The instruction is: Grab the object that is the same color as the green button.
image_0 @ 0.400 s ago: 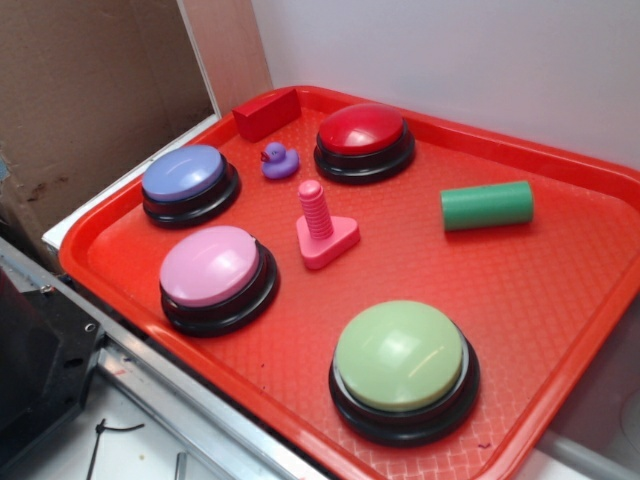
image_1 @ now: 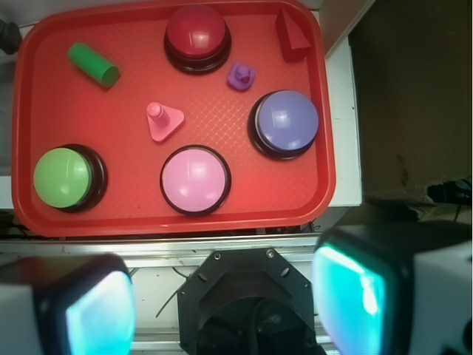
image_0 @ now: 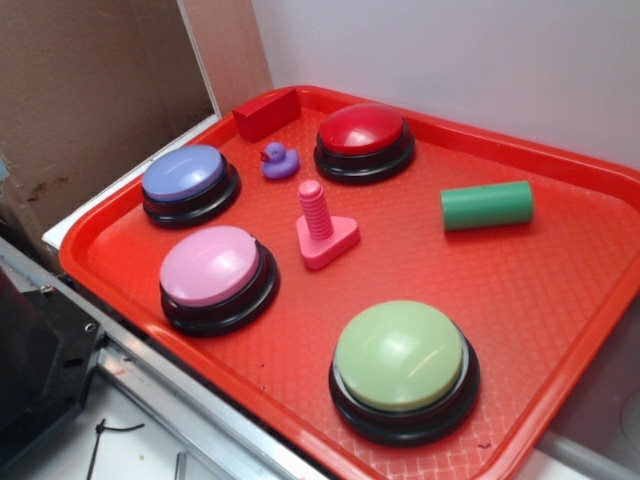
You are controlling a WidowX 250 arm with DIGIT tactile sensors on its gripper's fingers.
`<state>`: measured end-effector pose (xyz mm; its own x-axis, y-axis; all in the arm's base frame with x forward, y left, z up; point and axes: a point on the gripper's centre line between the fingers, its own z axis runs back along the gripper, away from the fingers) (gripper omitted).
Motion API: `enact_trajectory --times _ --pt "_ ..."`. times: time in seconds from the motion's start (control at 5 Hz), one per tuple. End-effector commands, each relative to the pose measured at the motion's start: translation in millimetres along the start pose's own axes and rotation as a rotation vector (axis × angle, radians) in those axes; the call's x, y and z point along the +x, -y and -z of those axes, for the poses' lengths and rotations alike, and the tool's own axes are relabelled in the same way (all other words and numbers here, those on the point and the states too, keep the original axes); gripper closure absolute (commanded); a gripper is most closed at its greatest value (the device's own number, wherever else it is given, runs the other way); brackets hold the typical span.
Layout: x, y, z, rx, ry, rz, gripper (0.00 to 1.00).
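While the claw hangs high above the tray's near edge, its two fingers spread wide and empty, the green cylinder lies on its side at 2 o'clock on the tray, well apart from the green button at 5 o'clock.

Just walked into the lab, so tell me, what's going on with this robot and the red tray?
Nothing is being handled yet. The robot's claw hangs open and empty, high above the near edge of the red plastic tray. Its target, the small solid green cylinder, lies on its side near the tray's far right, untouched. The large pale green dome button it matches sits at the near right. Pink, purple and red dome buttons, a purple duck, a pink bolt and a red block share the tray.
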<state>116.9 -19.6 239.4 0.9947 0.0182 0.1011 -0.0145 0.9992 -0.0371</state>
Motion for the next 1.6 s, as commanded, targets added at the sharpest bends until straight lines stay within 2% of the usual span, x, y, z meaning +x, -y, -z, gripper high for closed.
enact_trajectory --times 0.0,0.2,0.4,0.6,0.8,1.0,1.4 --pt "-28.4 -7.8 13.8 0.043 -0.073 0.029 0.0" --pt "11.1 1.4 17.7 0.009 -0.032 0.019 0.0" --pt "61.2 30.5 9.5 0.026 -0.024 0.082 0.0" --pt "104.0 66.9 18.5 -0.009 -0.083 0.298 0.0" --pt "121.9 90.8 22.5 -0.025 -0.133 0.431 0.0" --pt "97.5 128.8 20.5 -0.016 -0.151 0.558 0.0" --pt "97.5 128.8 20.5 -0.016 -0.151 0.558 0.0"
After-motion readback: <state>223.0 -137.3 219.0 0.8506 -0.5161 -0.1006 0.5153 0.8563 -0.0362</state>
